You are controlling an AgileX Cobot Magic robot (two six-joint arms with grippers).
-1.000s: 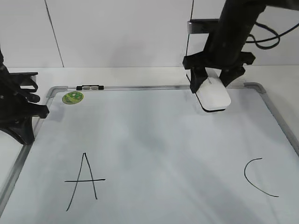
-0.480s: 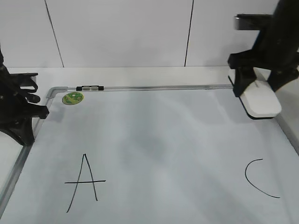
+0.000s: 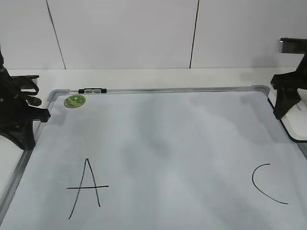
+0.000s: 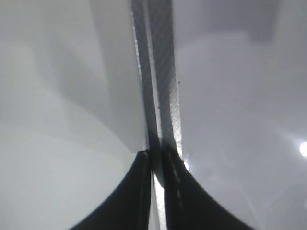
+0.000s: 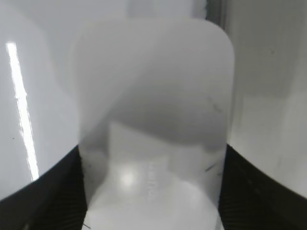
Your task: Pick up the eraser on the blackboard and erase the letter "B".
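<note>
1. The white rounded-rectangular plastic eraser (image 5: pixel 153 129) fills the right wrist view, with faint grey lettering on its top; the two black fingers of the right gripper (image 5: pixel 152 191) press against its left and right sides, so this gripper is clamped on it.
2. In the exterior view the right gripper (image 3: pixel 287 103) stands at the far right edge of the picture, over the right side of the frame, near the top right corner; only a thin part of the eraser shows there.
3. The large white dry-erase blackboard (image 3: pixel 168 143) with a grey metal frame and rounded corners lies flat on the table.
4. On it there is a thin black letter "A" (image 3: pixel 86 188) at the lower left and an open black curve "C" (image 3: pixel 267 183) at the lower right. Between them the board is blank.
5. A small round green disc (image 3: pixel 75 100) sits near the top left corner of the board.
6. The left gripper (image 4: pixel 156 191) rests over the left frame edge, its dark fingers nearly together with only a narrow slit between them, holding nothing.
</note>
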